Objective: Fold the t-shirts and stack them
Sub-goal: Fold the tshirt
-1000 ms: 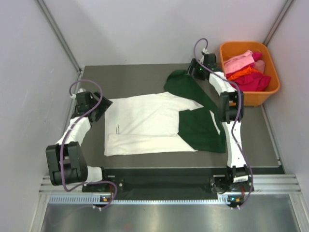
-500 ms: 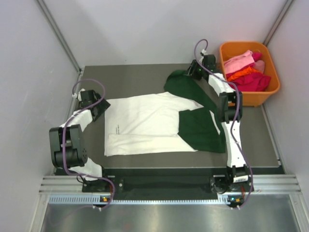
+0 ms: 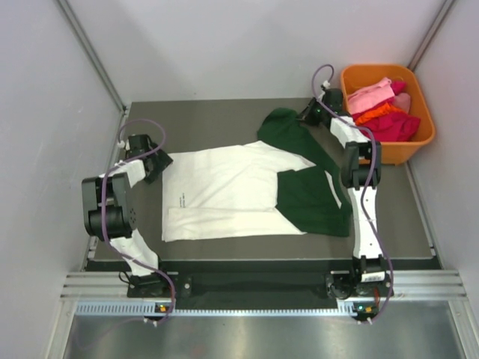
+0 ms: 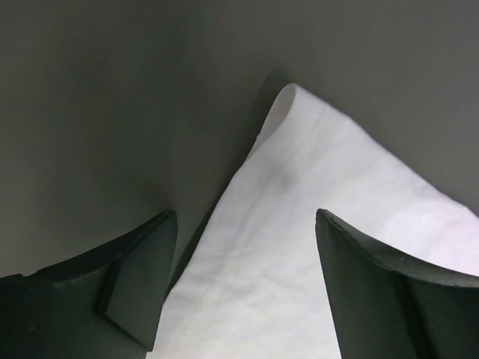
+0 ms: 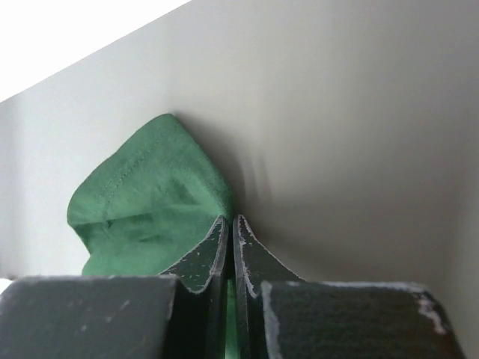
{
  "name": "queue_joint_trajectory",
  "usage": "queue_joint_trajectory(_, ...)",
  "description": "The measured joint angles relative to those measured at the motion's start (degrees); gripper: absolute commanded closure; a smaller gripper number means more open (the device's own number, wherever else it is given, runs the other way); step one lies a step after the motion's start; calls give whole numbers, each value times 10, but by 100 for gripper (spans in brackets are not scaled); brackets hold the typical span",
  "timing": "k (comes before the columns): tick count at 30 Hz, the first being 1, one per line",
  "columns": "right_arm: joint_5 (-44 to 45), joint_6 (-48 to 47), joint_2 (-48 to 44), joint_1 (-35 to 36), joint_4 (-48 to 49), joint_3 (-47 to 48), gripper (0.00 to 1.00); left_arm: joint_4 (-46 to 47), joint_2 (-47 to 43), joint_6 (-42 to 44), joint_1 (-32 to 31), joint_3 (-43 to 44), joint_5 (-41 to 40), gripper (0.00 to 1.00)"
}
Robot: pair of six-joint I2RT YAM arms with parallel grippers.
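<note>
The cream-white t-shirt (image 3: 224, 194) lies spread flat in the middle of the table (image 3: 209, 120). Its right end is dark green and runs in a strip past the white part's far right corner.

The right hand (image 5: 230, 221) is pinched together on the far tip of that green strip, and a sliver of green cloth shows between its closed fingers. The left hand (image 4: 245, 217) is at the cream-white shirt's far left corner. Its fingers stand apart on either side of the hem and hold nothing.

The step in hand appears to be taking hold of the one shirt with both hands to straighten or fold it. The shirt doesn't look folded yet.

Next, the left hand would probably need to settle and close on its corner. Both hands could then straighten or fold the shirt together.

The widest bare table lies beyond the cream-white shirt's far edge. An orange basket (image 3: 420, 139) of clothes sits farther right than the green part. The cream-white shirt's near hem runs close to the table's near edge. The side walls (image 3: 45, 112) stand just outside its left end, so the left arm has little room to swing there.
</note>
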Motion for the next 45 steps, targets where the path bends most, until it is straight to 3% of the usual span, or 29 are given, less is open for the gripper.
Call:
queue_joint_trajectory(14, -16, 12, -4, -15, 11, -6, 100, -3, 119, 6, 12, 143, 37, 39)
queue_joint_trajectory(24, -21, 15, -5, -15, 18, -7, 100, -5, 158, 4, 13, 180, 77, 78)
queue_joint_trajectory(26, -21, 16, -8, -15, 18, -7, 100, -6, 164, 3, 13, 184, 85, 96)
queue_joint_trajectory(27, -21, 15, -11, -15, 17, -9, 100, -6, 167, 2, 13, 186, 90, 100)
queue_joint_trajectory(35, -22, 10, -81, -14, 17, -72, 100, -1, 166, 8, 14, 184, 93, 100)
queue_joint_trajectory(45, -23, -17, -241, -6, 24, -190, 100, 20, 68, 24, 16, 84, 58, 100)
